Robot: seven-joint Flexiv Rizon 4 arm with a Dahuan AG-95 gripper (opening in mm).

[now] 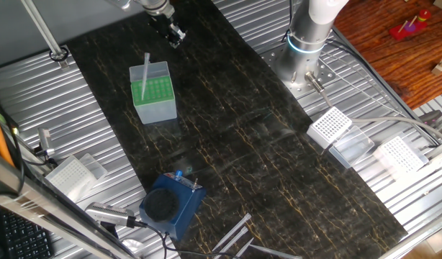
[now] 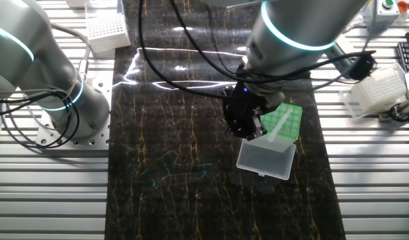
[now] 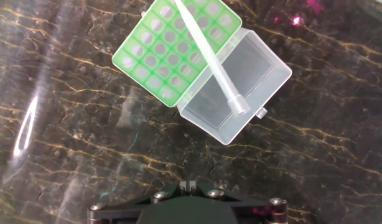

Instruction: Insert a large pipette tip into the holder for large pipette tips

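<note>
The holder for large pipette tips (image 1: 155, 93) (image 2: 294, 115) (image 3: 155, 53) is a pale box with a green grid top, and its clear lid (image 3: 237, 87) (image 2: 266, 157) is swung open beside it. A large pipette tip (image 1: 145, 72) (image 2: 278, 125) (image 3: 211, 59) stands leaning in one grid hole, wide end up. My gripper (image 1: 176, 34) (image 2: 241, 127) (image 3: 188, 184) hovers above the mat, off to one side of the holder and apart from the tip. Its fingertips meet at the centre with nothing between them.
White perforated racks (image 1: 330, 126) (image 1: 399, 155) (image 1: 66, 173) (image 2: 104, 27) (image 2: 381, 90) lie on the metal slats around the dark mat. A dark blue block (image 1: 167, 205) sits at the mat's near end beside loose tips (image 1: 232, 234). The arm's base (image 1: 300, 50) (image 2: 58, 100) stands at one side.
</note>
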